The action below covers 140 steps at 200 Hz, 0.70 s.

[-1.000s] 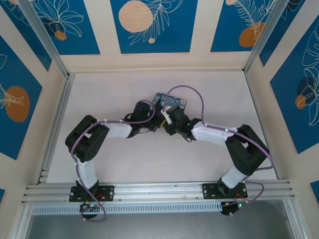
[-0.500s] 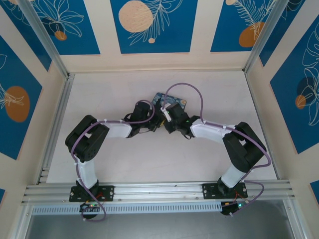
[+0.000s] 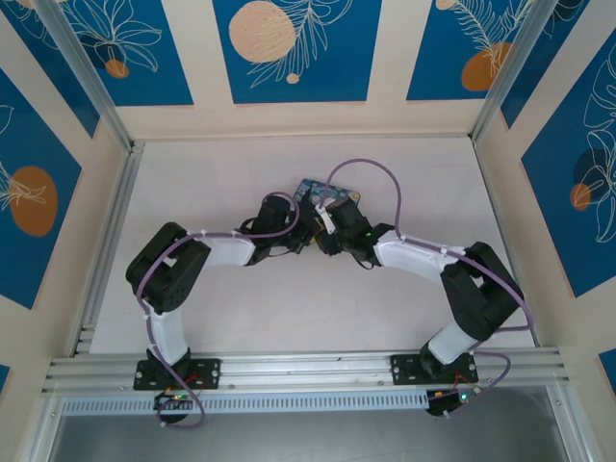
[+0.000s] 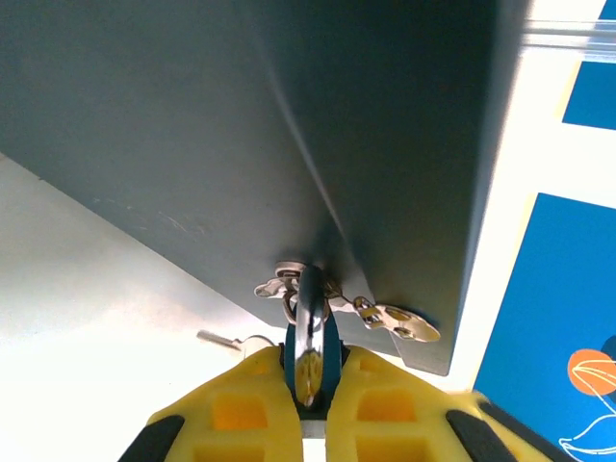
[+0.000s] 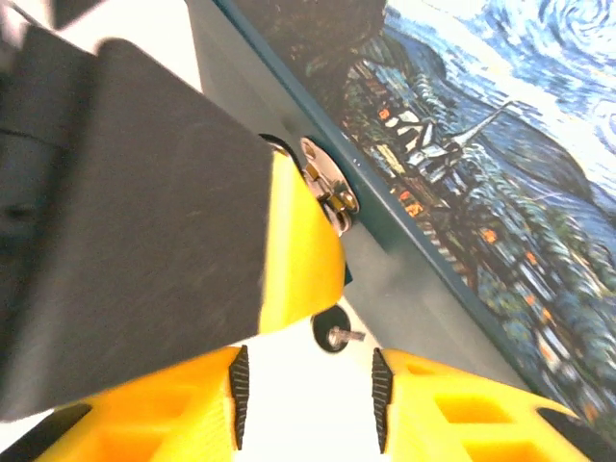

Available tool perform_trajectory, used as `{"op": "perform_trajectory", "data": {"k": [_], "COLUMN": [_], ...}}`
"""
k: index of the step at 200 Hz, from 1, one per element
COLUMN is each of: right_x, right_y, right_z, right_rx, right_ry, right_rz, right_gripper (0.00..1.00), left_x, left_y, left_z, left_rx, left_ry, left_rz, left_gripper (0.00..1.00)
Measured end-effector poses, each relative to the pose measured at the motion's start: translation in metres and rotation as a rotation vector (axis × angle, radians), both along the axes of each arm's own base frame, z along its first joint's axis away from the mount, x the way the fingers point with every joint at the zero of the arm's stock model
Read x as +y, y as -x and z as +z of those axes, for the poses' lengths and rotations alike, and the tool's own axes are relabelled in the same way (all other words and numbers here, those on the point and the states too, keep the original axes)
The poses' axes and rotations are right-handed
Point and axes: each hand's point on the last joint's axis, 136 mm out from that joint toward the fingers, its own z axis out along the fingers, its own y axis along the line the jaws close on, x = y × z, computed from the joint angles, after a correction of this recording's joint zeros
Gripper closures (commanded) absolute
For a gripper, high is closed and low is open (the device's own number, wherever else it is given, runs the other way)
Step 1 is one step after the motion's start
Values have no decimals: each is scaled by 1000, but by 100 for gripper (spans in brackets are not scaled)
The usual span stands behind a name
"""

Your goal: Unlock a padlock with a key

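Observation:
In the left wrist view my left gripper point(image 4: 310, 373) is shut on the padlock point(image 4: 310, 322). Its grey shackle passes through the metal hasp point(image 4: 289, 282) on the painted box's dark side point(image 4: 289, 144); the body is hidden between the yellow fingers. A thin silvery key point(image 4: 216, 338) sticks out to the left of them. In the right wrist view my right gripper point(image 5: 308, 399) is open, and the small key stub point(image 5: 341, 335) on a dark round spot lies just ahead of its pads, untouched. From above, both grippers point(image 3: 306, 235) point(image 3: 325, 223) meet at the box point(image 3: 337, 192).
The left gripper's yellow finger point(image 5: 300, 255) and black body point(image 5: 135, 212) crowd the right wrist view from the left. The box's swirl-painted lid point(image 5: 481, 144) lies to the right. Loose metal tags point(image 4: 399, 322) hang off the hasp. White tabletop point(image 3: 241, 173) surrounds the box, framed by aluminium rails.
The right arm nudged in towards the box and eased back a little, and its jaws now stand apart. The left arm has not moved.

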Motion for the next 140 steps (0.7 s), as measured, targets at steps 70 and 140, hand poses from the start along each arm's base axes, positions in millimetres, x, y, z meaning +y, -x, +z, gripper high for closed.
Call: {"op": "perform_trajectory", "data": {"k": [70,140], "right_x": [-25,-17], "right_y": [25,29], "right_z": [22,29], "right_rx": [118,283], "right_ry": [-283,-496], "right_rz": [-193,-341], "right_gripper": [45,44], "left_x": [2,24], "left_y": [3,13], "left_z": [-3,35], "left_rx": [-27,-127], "left_ry": [-33,-122], "left_rz": [-26,-28], "left_gripper": [27,11]}}
